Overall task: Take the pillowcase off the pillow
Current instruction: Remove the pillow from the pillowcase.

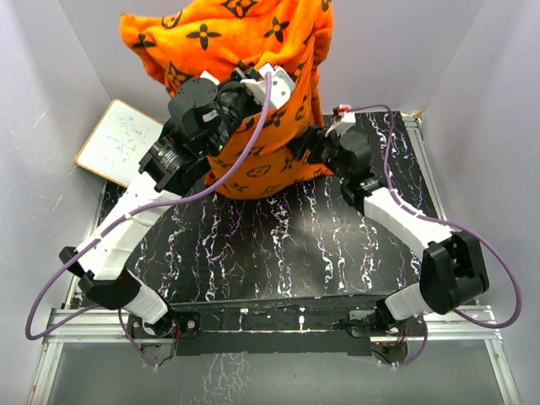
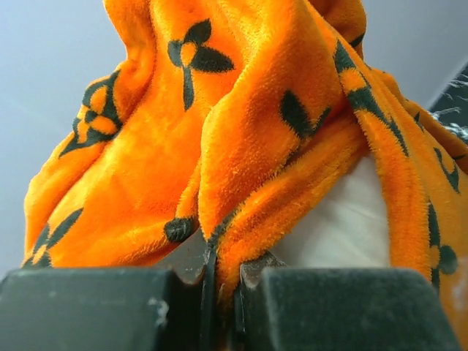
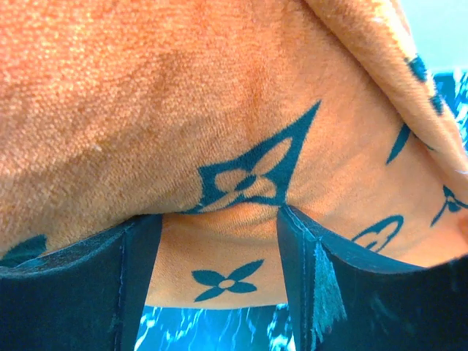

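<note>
Orange plush is pinched in the left claw (image 2: 223, 274), clenched tight on a gathered fold of the pillowcase (image 2: 241, 146). From that pinch the cloth fans out in ridges toward 12 o'clock in the left wrist view. At 3 o'clock from the fold the fabric parts, and a patch of the white pillow (image 2: 340, 230) shows in the opening. The right claw (image 3: 219, 227) is released: its two dark fingers (image 3: 95, 285) stand spread apart, their tips against the plush beside a black flower motif, with more orange cloth showing in the gap. From above, the covered pillow stands up at 12 o'clock on the black, white-veined surface (image 1: 278, 245), its upper part against the grey back wall. The left claw sits high on its front face, and the right claw is at its lower edge, toward 4 o'clock from the left one. A white board with a tan frame (image 1: 118, 139) lies at 10 o'clock, at the surface's far left corner.
</note>
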Robot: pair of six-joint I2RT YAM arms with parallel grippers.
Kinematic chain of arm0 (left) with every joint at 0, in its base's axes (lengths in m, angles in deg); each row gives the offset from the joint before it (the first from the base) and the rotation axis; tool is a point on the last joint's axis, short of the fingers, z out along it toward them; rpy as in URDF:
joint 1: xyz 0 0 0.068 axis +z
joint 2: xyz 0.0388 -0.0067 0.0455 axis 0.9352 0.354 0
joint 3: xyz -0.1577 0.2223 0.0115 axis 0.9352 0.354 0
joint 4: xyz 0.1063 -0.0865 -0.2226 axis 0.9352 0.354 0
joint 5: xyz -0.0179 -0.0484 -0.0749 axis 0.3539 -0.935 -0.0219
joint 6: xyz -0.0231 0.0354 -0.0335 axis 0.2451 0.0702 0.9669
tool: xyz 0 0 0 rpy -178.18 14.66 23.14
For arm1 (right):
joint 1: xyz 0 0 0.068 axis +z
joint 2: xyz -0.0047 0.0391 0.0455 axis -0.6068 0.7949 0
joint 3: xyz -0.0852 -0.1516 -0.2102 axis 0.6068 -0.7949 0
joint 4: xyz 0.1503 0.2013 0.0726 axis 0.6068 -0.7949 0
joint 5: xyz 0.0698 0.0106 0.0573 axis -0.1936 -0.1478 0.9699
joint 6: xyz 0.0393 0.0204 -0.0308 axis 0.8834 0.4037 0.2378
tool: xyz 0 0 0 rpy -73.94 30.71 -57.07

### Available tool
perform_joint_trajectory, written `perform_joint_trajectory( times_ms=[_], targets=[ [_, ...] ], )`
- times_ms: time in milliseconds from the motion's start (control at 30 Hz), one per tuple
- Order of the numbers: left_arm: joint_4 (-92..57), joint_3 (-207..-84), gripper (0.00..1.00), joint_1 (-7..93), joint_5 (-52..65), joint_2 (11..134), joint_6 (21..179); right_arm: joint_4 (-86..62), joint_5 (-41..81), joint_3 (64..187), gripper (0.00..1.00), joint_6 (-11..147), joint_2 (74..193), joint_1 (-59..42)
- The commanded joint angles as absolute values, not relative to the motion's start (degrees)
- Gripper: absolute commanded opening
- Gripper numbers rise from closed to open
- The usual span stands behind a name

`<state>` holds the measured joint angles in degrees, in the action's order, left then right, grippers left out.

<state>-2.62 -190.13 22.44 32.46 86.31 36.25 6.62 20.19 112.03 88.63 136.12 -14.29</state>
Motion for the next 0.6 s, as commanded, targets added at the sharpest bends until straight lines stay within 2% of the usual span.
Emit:
perform_joint_trajectory(
  times_ms=[0,267,567],
  targets=[
    [-4.3,-186.4,0.0,20.6,33.2,80.9,48.6,11.7,16.0,107.0,0.69,93.0,128.5,-11.8],
    [0.9,-188.4,0.0,20.7,30.4,84.3,55.9,1.3,5.9,110.5,0.76,96.4,114.7,-9.2],
    [4.0,-191.7,0.0,20.7,28.8,86.6,58.0,-5.9,5.9,124.5,0.79,97.9,118.0,-5.8]
  ],
)
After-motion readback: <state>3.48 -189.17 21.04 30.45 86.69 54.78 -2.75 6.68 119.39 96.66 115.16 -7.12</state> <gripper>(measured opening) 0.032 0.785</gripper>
